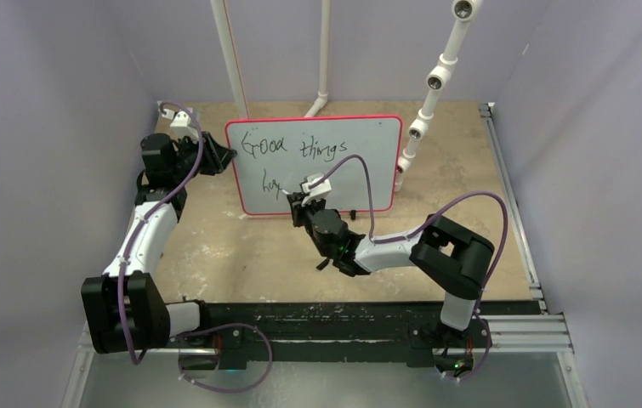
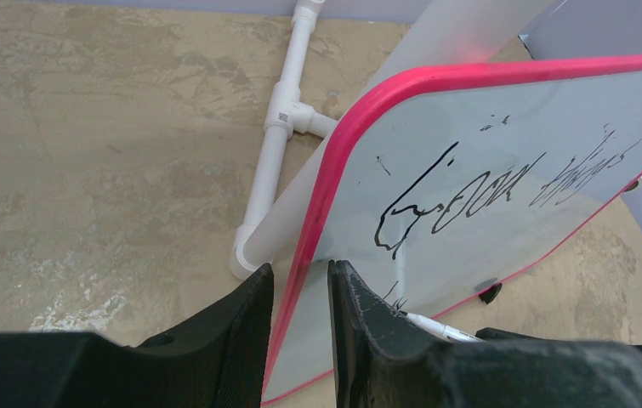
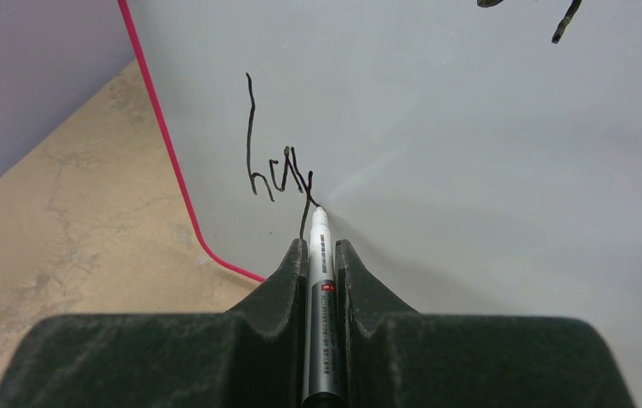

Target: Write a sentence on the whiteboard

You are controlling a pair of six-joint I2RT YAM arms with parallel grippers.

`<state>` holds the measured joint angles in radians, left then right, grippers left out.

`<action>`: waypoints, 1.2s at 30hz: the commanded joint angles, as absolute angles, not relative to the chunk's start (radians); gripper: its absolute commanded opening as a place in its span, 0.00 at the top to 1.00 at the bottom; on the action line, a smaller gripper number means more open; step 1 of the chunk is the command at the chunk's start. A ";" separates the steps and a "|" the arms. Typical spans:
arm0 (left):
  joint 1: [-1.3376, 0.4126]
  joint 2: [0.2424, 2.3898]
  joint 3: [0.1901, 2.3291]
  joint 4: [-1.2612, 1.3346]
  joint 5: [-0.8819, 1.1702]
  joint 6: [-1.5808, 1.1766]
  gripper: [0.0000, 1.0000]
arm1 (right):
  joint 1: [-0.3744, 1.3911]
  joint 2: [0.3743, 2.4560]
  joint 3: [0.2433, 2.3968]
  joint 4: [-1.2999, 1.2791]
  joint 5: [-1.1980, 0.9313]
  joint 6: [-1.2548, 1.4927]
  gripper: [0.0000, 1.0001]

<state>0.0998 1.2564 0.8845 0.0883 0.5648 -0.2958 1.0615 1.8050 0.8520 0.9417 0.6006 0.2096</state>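
The whiteboard [image 1: 377, 140] stands upright on the tan table, red-pink rim all round. On it the sentence [image 1: 292, 146] reads "Good things", with a few strokes of a second line [image 1: 273, 181] below. My left gripper [image 1: 224, 157] is part open around the board's left rim; in the left wrist view its fingers [image 2: 300, 272] straddle the rim of the whiteboard [image 2: 487, 246]. My right gripper [image 1: 298, 197] is shut on a white and silver marker [image 3: 321, 280]. In the right wrist view the gripper [image 3: 321, 246] holds the marker tip on the whiteboard [image 3: 470, 170] at the end of the second-line strokes [image 3: 279, 174].
White PVC pipes stand behind the board [image 1: 230, 59] and at its right [image 1: 432, 81]; one lies on the table behind it [image 2: 279, 127]. Purple walls close in both sides. A black rail [image 1: 343, 319] runs along the near edge.
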 commanded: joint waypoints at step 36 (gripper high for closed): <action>0.100 1.232 0.874 0.125 0.577 -0.299 0.70 | 1.062 1.729 0.832 1.058 0.614 0.123 1.00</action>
<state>0.0998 1.2564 0.8845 0.0887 0.5648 -0.2962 1.0603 1.7596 0.8165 1.0203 0.5503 0.1600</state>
